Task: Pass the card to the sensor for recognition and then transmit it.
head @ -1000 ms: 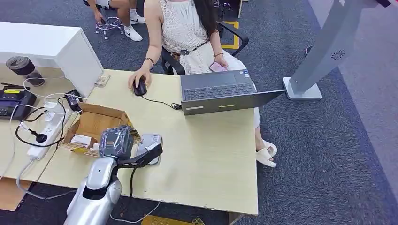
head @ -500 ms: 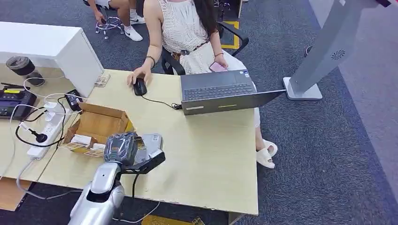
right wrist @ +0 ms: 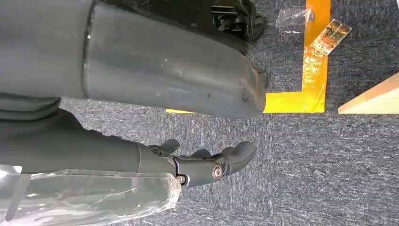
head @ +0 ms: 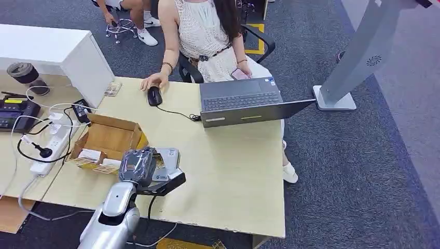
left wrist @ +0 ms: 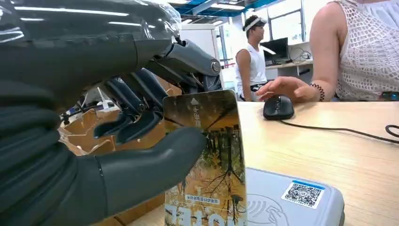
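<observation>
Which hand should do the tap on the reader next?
Left. The left hand already holds the autumn-tree printed card upright just over the grey card reader with the QR sticker. The right hand hangs empty over the carpet.

card (left wrist: 207,160): autumn-tree print, upright | sensor (left wrist: 287,203): grey, flat on desk, just beside

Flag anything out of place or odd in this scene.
One stray: a card lies on the carpet beside the yellow floor tape, off the desk. On the desk, the left hand holds its card upright over the reader, as expected.
</observation>
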Robot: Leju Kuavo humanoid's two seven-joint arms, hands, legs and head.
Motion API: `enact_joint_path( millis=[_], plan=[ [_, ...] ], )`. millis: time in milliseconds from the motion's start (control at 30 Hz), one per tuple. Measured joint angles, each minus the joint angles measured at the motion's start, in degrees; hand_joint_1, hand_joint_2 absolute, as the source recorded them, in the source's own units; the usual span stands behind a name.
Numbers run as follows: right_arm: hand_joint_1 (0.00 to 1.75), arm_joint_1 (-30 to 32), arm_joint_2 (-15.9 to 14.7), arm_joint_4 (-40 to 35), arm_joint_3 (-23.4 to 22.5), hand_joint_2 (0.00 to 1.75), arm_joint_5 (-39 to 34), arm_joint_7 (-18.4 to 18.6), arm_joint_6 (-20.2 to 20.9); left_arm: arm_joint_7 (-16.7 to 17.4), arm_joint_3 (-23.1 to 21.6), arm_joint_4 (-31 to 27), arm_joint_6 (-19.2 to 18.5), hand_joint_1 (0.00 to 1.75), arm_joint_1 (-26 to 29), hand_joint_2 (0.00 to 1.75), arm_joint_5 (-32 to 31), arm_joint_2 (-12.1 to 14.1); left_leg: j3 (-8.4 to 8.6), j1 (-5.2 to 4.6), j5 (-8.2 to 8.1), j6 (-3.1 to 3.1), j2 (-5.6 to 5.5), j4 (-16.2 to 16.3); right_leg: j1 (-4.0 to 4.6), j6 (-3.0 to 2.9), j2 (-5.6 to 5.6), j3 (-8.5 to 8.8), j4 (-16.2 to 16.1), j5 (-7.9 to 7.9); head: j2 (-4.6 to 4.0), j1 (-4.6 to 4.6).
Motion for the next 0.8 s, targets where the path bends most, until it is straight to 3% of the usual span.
enact_joint_path(
  millis=[167, 267, 500, 800],
  plan=[
    [0.00, -0.1, 0.6, 0.0, -0.7, 0.00, 1.5, 1.0, -0.3, 4.1, 0.0, -2.0, -2.7, 1.75, -1.7, 1.75, 0.0, 2.0, 0.00, 0.04, 0.05, -0.05, 0.01, 0.0, 0.01, -0.02, 0.01, -0.01, 0.0, 0.02, 0.00, 0.00],
    [0.00, -0.3, 1.0, 0.0, -0.8, 0.00, 2.5, 1.2, 0.0, 6.4, 0.0, -3.0, -4.6, 1.75, -5.0, 1.75, 0.0, 4.6, -0.02, 0.05, 0.11, -0.09, -0.03, 0.0, 0.01, -0.04, -0.05, -0.01, 0.0, 0.04, 0.00, 0.00],
    [0.00, -1.3, 1.4, 0.0, -1.6, 0.00, 4.2, 2.2, 0.6, 6.5, 0.0, -4.7, -8.2, 1.75, -14.6, 1.75, 0.0, 9.5, -0.01, 0.04, 0.17, -0.14, -0.02, 0.0, 0.02, -0.04, -0.04, -0.01, 0.1, 0.07, 0.00, 0.02],
    [0.00, -1.5, 1.4, 0.0, -1.7, 0.00, 4.5, 2.2, 0.6, 7.2, 0.0, -6.2, -8.9, 1.75, -17.3, 1.75, 0.0, 10.6, -0.02, 0.01, 0.16, -0.13, -0.01, 0.0, 0.00, -0.03, -0.01, -0.02, 0.1, 0.07, 0.00, 0.02]
  ],
)
